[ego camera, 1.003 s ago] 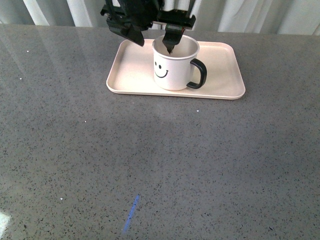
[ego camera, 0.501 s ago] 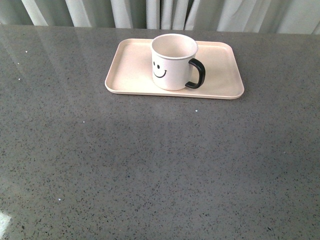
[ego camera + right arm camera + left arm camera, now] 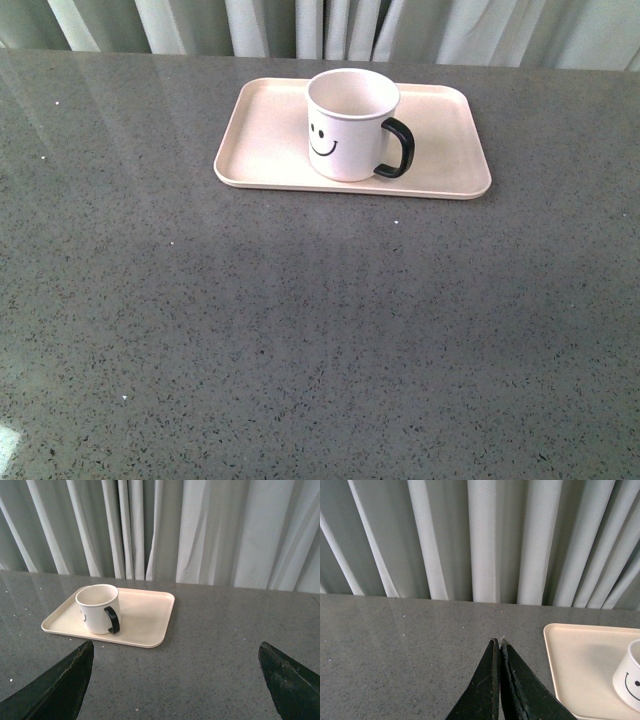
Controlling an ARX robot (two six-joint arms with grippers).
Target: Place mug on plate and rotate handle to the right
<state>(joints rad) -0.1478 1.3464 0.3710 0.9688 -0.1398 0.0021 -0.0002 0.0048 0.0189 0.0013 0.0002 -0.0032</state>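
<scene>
The white mug [image 3: 350, 124] with a smiley face stands upright on the pale pink plate [image 3: 270, 140], and its black handle [image 3: 397, 149] points to the right. Neither arm shows in the front view. In the left wrist view my left gripper [image 3: 498, 641] is shut and empty, with the plate [image 3: 580, 665] and the mug's edge [image 3: 630, 682] off to one side. My right gripper [image 3: 176, 647] stands wide open over bare table, well apart from the mug [image 3: 97, 609], its handle [image 3: 113, 620] and the plate [image 3: 145, 615].
Pale curtains [image 3: 330, 25] hang behind the far edge of the grey speckled table [image 3: 320, 330]. The plate lies close to that far edge.
Two seconds ago a gripper hung over the mug with a finger inside its rim. It has left the front view, and the mug stands alone on the plate.
</scene>
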